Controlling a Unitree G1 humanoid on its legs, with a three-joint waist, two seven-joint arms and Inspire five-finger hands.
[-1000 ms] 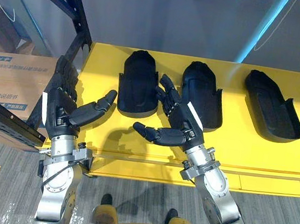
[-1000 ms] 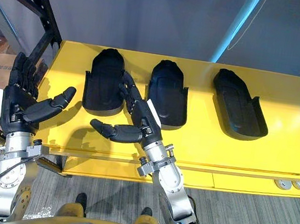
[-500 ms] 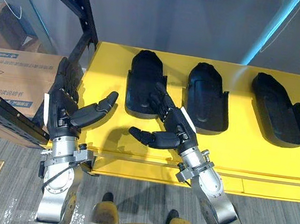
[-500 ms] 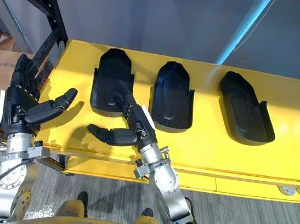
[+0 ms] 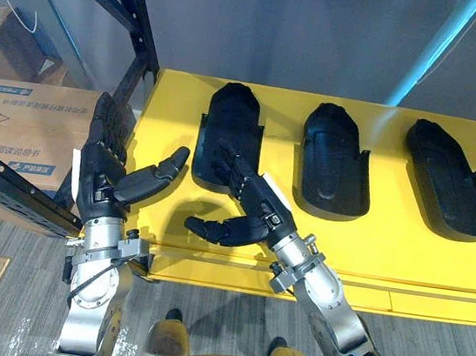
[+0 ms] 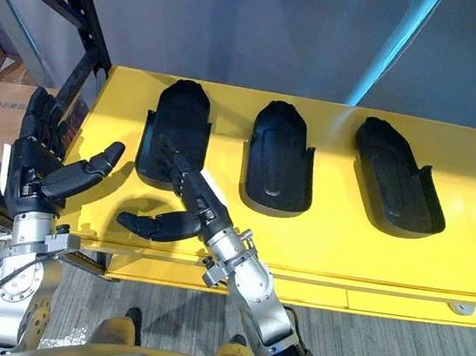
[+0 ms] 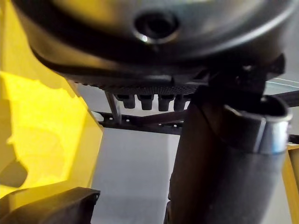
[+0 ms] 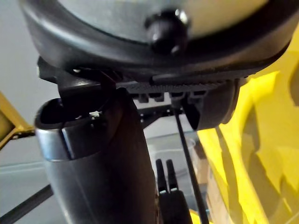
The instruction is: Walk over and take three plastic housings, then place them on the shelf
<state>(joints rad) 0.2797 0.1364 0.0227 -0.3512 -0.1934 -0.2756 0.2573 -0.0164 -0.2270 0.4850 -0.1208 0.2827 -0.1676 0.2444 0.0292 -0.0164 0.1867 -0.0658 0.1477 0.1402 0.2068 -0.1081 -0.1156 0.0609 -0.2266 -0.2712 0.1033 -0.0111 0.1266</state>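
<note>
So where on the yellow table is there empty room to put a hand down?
Bare yellow runs along the front edge of the table, below the middle housing and right housing, and in the gap between those two. It is crowded at the left housing: the right hand reaches over its near end, with the left hand close beside.
</note>
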